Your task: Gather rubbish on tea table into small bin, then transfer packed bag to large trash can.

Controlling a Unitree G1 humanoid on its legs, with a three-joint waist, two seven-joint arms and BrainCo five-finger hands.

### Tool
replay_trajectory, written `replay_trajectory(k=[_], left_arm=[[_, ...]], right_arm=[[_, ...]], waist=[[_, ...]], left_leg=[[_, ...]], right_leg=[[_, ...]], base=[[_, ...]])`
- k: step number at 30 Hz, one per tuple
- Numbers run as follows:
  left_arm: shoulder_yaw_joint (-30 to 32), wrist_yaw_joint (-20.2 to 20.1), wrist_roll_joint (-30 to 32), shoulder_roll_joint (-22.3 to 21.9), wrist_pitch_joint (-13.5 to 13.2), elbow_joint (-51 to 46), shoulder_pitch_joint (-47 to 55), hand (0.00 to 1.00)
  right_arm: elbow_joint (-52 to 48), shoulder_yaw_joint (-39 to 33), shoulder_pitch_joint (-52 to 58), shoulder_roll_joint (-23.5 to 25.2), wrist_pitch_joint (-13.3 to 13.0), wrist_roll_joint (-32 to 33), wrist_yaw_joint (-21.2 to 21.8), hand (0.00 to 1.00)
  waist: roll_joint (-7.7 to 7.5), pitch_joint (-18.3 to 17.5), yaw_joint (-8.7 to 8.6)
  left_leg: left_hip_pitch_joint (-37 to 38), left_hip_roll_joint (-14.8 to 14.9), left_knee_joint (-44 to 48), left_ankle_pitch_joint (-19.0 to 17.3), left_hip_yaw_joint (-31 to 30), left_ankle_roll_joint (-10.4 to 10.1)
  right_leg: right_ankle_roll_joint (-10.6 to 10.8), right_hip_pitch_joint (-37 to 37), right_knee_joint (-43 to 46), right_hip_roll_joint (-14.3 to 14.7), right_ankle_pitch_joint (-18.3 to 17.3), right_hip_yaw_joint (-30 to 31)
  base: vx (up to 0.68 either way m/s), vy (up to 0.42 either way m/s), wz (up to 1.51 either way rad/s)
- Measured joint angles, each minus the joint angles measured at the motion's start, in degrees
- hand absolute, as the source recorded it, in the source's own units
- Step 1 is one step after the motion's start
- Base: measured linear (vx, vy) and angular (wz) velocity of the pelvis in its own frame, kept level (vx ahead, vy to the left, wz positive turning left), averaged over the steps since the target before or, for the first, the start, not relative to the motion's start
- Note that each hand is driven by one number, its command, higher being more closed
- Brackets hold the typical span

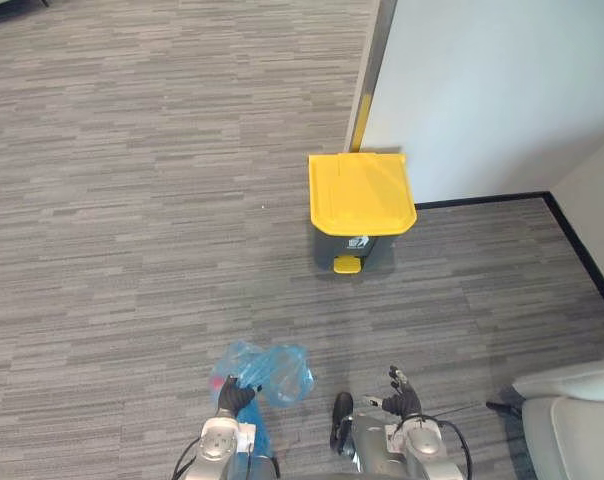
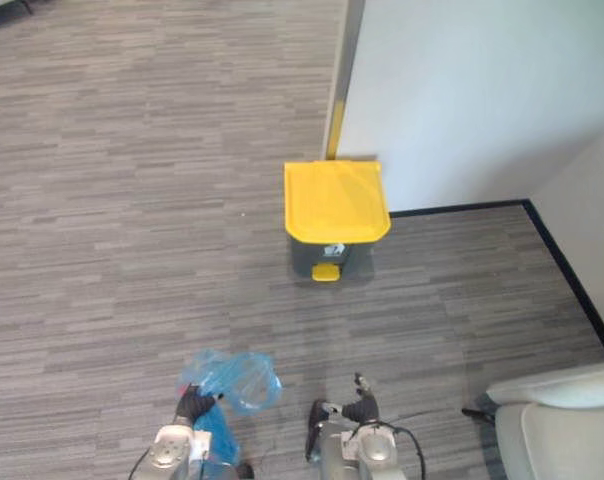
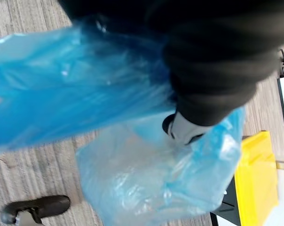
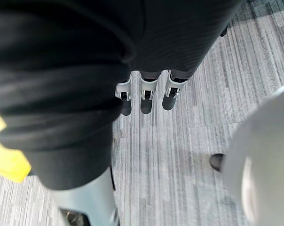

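Left hand (image 1: 234,397) clamped on blue bag (image 1: 277,372), right hand (image 1: 402,400) slack and empty, both well short of bin (image 1: 360,195); lid is down, so the bag may end up beside it.

Grey striped carpet (image 1: 132,200); white wall (image 1: 482,90) with black skirting (image 1: 482,200); pale upholstered seat (image 1: 572,420) at lower right.

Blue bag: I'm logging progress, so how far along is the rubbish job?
Looks done so far: the blue bag is packed and bunched at its neck. In hand: the left hand grips it; the right hand is open and empty. Left: the large trash can stands ahead by the wall, yellow lid closed, apart from the bag, so approaching, opening and dropping remain.
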Motion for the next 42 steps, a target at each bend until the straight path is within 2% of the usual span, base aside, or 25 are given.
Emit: replay_trajectory(k=[3,5,7,8,10,11,15,17,20,21,22,23,26,28,29,31,32,33,34,35,37,38,39,40,42], left_arm=[[-0.1,-0.4,0.0,-1.8,0.0,0.0,0.6,1.0],[-0.1,-0.5,0.0,-2.1,-0.1,-0.1,0.1,1.0],[-0.4,-1.1,0.0,-2.2,-0.1,-0.1,-0.2,1.0],[-0.8,-1.2,0.1,-2.3,-0.1,0.0,-0.3,1.0],[-1.7,-1.2,0.1,-2.6,-0.3,0.1,-0.1,1.0],[-1.8,-1.2,0.1,-2.2,-0.2,1.1,0.0,1.0],[-2.2,-1.1,0.1,1.0,-0.1,1.3,-0.2,1.0],[-2.3,-1.1,0.1,1.5,-0.1,1.3,0.2,1.0],[-2.3,-1.1,0.0,1.4,0.3,1.2,1.1,1.0],[-2.3,-1.1,0.0,2.0,0.3,1.1,1.3,1.0],[-2.3,-1.1,0.0,2.2,0.3,0.9,1.7,1.0],[-2.1,-1.0,0.0,2.9,0.5,1.0,1.9,1.0],[-2.1,-0.9,0.0,3.9,0.5,0.9,1.2,1.0],[-0.9,-0.9,-0.1,4.0,0.6,0.8,0.2,1.0],[-0.3,-0.9,-0.1,4.0,0.5,0.8,-0.2,1.0],[1.9,-0.3,-0.1,4.6,0.4,0.8,-2.3,1.0],[2.3,0.1,-0.1,4.7,0.4,0.8,-2.6,1.0],[2.4,0.3,-0.2,4.5,0.5,0.9,-2.9,1.0],[2.1,0.3,-0.2,3.7,0.4,0.8,-3.6,1.0],[1.7,0.1,-0.2,3.5,0.4,0.7,-4.6,1.0],[1.6,0.1,-0.4,3.2,0.3,0.5,-5.0,1.0],[1.7,0.1,-0.8,3.0,0.2,0.3,-5.3,1.0],[1.8,0.2,-1.3,2.3,0.1,-0.5,-5.8,1.0],[2.2,0.1,-1.9,2.1,0.0,-0.8,-7.1,1.0],[2.2,0.1,-2.5,1.9,0.0,-0.9,-7.8,1.0]], right_arm=[[-0.5,-1.2,0.1,0.1,-0.1,0.4,-0.1,0.0],[-0.5,-2.0,-0.6,0.1,-0.2,0.5,-0.2,0.0],[-0.5,-2.5,-0.7,0.1,-0.2,0.5,-0.4,0.0],[-0.4,-3.1,-0.5,0.1,-0.2,0.5,-0.5,0.0],[0.6,-3.6,0.8,-1.1,-0.2,0.5,-0.7,0.0],[2.7,-3.6,0.4,-1.1,0.3,0.6,-0.8,0.0],[3.2,-2.9,0.9,1.7,0.4,0.5,-0.7,0.0],[3.2,-2.9,0.7,1.7,0.4,0.5,-0.7,0.0],[3.2,-3.0,0.5,1.3,0.4,0.5,-0.6,0.0],[3.3,-3.0,1.0,1.5,0.4,0.5,-0.5,0.0],[3.2,-3.2,1.2,1.6,0.5,0.5,-0.5,0.0],[3.2,-3.2,0.9,1.5,0.4,0.5,-0.5,0.0],[3.4,-3.1,0.4,0.4,0.4,0.5,-0.6,0.0],[3.9,-4.0,-0.4,-0.3,0.5,1.2,-0.8,0.0],[4.2,-4.1,-0.8,-0.4,0.5,1.5,-0.8,0.0],[4.4,-4.3,-2.4,-0.3,0.5,2.4,-0.9,0.0],[4.3,-4.3,-2.8,-0.4,0.5,2.6,-0.9,0.0],[4.7,-4.7,-2.6,-1.2,0.9,2.6,-1.0,0.0],[5.4,-5.8,-4.8,-1.8,1.1,2.7,-1.0,0.0],[5.3,-6.8,-5.4,-2.0,1.1,2.7,-1.0,0.0],[3.9,-10.4,-5.0,-1.9,1.3,3.9,-0.9,0.0],[3.0,-10.9,-4.1,-1.9,1.6,3.9,-0.7,0.0],[2.9,-11.0,-4.4,-2.0,1.7,3.9,-0.7,0.0],[2.5,-11.0,-5.1,-2.0,1.9,4.0,-0.7,0.0],[2.5,-11.4,-5.7,-1.2,2.4,4.1,-0.7,0.0]], waist=[[-0.56,0.0,0.73],[-0.92,0.0,1.0],[-1.46,0.2,0.97],[-1.37,0.2,0.97],[1.53,-1.1,1.19],[1.39,-1.5,1.28],[-3.45,-2.9,1.25],[-4.04,-3.1,1.42],[-3.29,-2.7,1.57],[-3.72,-2.1,1.11],[-3.5,-1.5,0.95],[-3.98,-1.6,0.89],[-3.37,-1.1,0.72],[-3.06,0.1,0.14],[-3.38,0.5,-0.11],[-5.91,2.7,-1.25],[-6.49,3.1,-1.63],[-6.66,3.5,-1.7],[-3.6,5.1,-0.8],[-2.92,6.1,-0.98],[-2.66,6.4,-1.5],[-2.46,6.3,-1.56],[-1.15,6.0,-1.46],[-0.29,6.4,-0.74],[-0.25,6.4,-0.63]], left_leg=[[-3.6,0.9,7.0,-1.9,1.4,1.6],[-5.9,0.5,2.5,-2.6,2.3,2.0],[-7.3,-1.4,-7.8,-1.9,1.6,2.3],[-7.4,-2.4,-13.4,0.0,0.6,2.1],[-7.1,-1.8,-23.9,11.7,-1.8,0.5],[-6.6,-2.3,-23.3,13.1,-1.2,2.1],[-5.7,-7.2,-24.1,9.1,1.4,4.3],[-5.4,-8.1,-22.6,7.1,2.5,5.0],[-1.2,-8.5,-21.6,3.4,4.3,6.4],[2.3,-9.0,-21.6,1.6,3.9,7.2],[3.8,-8.9,-21.4,0.9,3.9,8.0],[6.1,-8.5,-21.3,-0.5,3.7,8.2],[9.3,-6.3,-21.4,-3.2,3.7,8.0],[12.9,-4.8,-22.3,-4.4,3.5,6.7],[13.8,-4.9,-22.7,-4.7,3.4,6.4],[17.4,-5.5,-22.8,-6.8,2.0,5.1],[18.6,-5.6,-22.7,-7.8,1.4,4.5],[21.0,-4.7,-22.6,-10.0,-0.5,3.6],[20.2,-2.2,-19.7,-10.9,-2.0,4.0],[19.0,-1.1,-16.8,-10.5,-3.7,4.1],[18.9,0.6,-10.2,-10.0,-6.1,3.6],[18.4,2.5,-4.5,-10.0,-6.5,3.6],[16.0,5.4,0.5,-9.9,-7.0,3.5],[13.4,8.0,3.6,-9.0,-7.0,2.0],[12.6,9.3,2.6,-7.9,-7.0,1.2]], right_leg=[[-0.9,6.9,-3.4,0.4,-0.6,2.2],[-0.9,8.2,-4.1,-0.6,-0.7,3.6],[0.9,9.8,-4.5,-3.2,-1.5,4.9],[2.0,10.5,-4.8,-4.0,-2.0,5.0],[5.1,11.5,-4.7,-3.1,-3.4,5.8],[6.2,12.0,-4.9,-3.6,-3.8,7.0],[9.6,11.6,-4.8,-8.8,-6.0,9.3],[10.5,11.6,-3.1,-10.1,-6.6,10.5],[12.0,5.1,16.3,-11.2,-6.7,14.1],[13.5,0.4,29.4,-12.5,-3.7,13.8],[12.9,-1.3,33.7,-12.6,-4.1,13.6],[11.2,-3.6,36.6,-12.4,-7.6,11.2],[8.4,-9.0,29.3,-10.4,-9.6,2.9],[8.2,-11.5,7.7,-6.7,-1.9,-0.1],[8.9,-11.7,3.0,-6.3,0.7,0.0],[10.6,-16.2,-3.6,-7.0,4.1,1.0],[10.2,-16.4,-3.2,-7.5,4.3,1.1],[6.6,-15.0,-1.5,-7.3,6.7,0.8],[5.7,-15.9,3.0,-5.3,3.8,0.2],[6.5,-17.0,7.2,-5.2,1.3,0.4],[4.5,-19.1,19.2,-5.8,-4.6,0.5],[3.3,-19.4,25.9,-6.3,-9.6,-1.1],[2.3,-19.7,27.6,-4.8,-12.0,-3.3],[1.7,-20.3,27.1,-2.8,-12.2,-4.3],[1.4,-20.6,26.0,-2.0,-12.1,-5.3]], base=[[0.37,-0.05,-0.3],[0.24,0.038,-0.4],[0.19,0.124,-0.23],[0.22,0.22,-0.12],[0.23,0.276,-0.18],[0.2,0.258,-0.22],[0.18,0.206,-0.14],[0.2,0.153,-0.27],[0.26,0.155,-0.29],[0.28,0.112,0.07],[0.36,0.092,0.06],[0.32,0.021,0.04],[0.35,-0.011,0.06],[0.48,-0.053,0.14],[0.52,-0.117,0.27],[0.53,-0.195,0.47],[0.7,-0.292,0.55],[0.68,-0.265,0.2],[0.67,-0.275,0.14],[0.38,-0.183,0.15],[0.39,-0.219,0.34],[0.57,-0.287,0.21],[0.57,-0.301,0.09],[0.29,-0.201,-0.07],[0.13,-0.131,0.09]])
